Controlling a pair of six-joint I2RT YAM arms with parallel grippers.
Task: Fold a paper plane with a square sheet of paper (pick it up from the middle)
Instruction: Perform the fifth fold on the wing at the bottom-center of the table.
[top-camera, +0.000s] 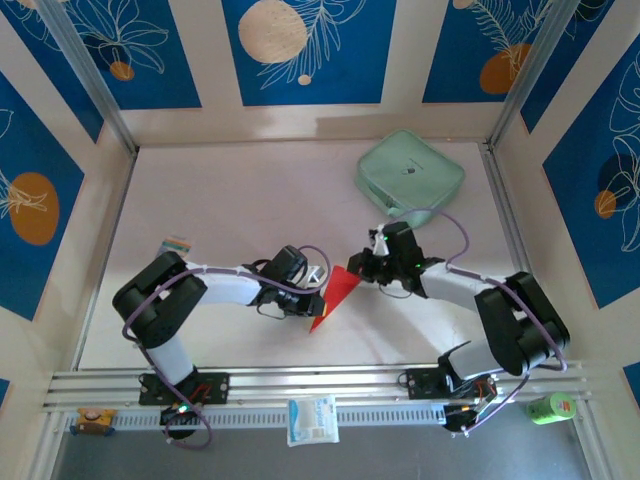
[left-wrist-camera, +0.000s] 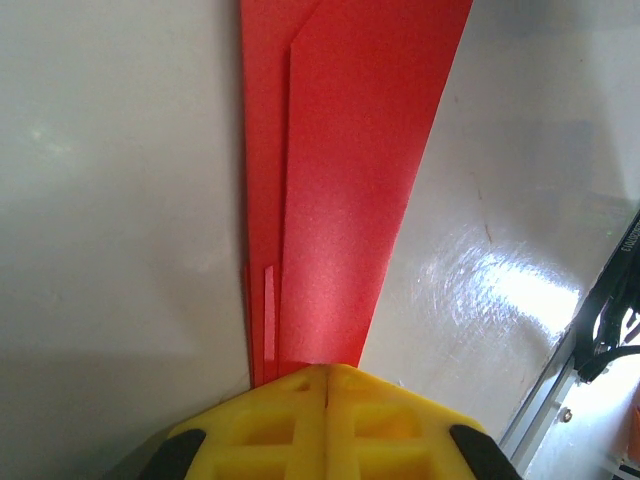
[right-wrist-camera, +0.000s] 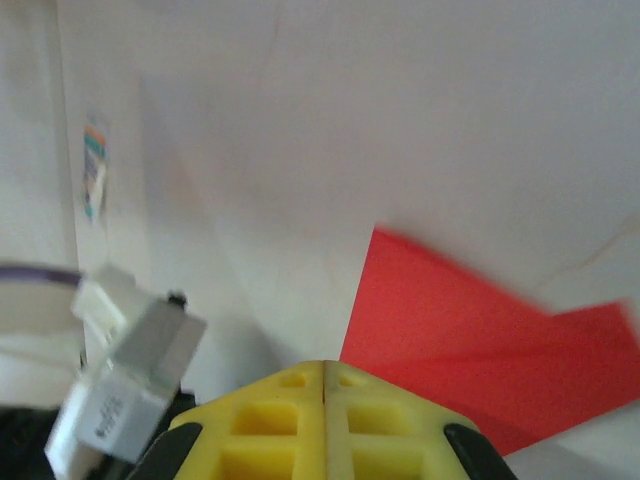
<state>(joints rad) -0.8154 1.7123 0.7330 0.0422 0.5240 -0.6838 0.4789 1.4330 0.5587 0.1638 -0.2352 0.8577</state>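
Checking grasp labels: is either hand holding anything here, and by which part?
The left hand pinches the folded red paper at its narrow end. The right hand is shut beside its wider end; whether it grips cannot be told.

The folded paper (top-camera: 335, 295) is plain bright red. The zip case (top-camera: 410, 172) is mint green, and the table (top-camera: 230, 200) is off-white. The wall panels (top-camera: 305, 50) are deep blue, patterned with white line-drawn leaves and cream and orange discs. The left gripper (left-wrist-camera: 327, 372) and right gripper (right-wrist-camera: 325, 365) are yellow. The arms (top-camera: 225, 285) are black and white, with purple cables (top-camera: 440, 215).
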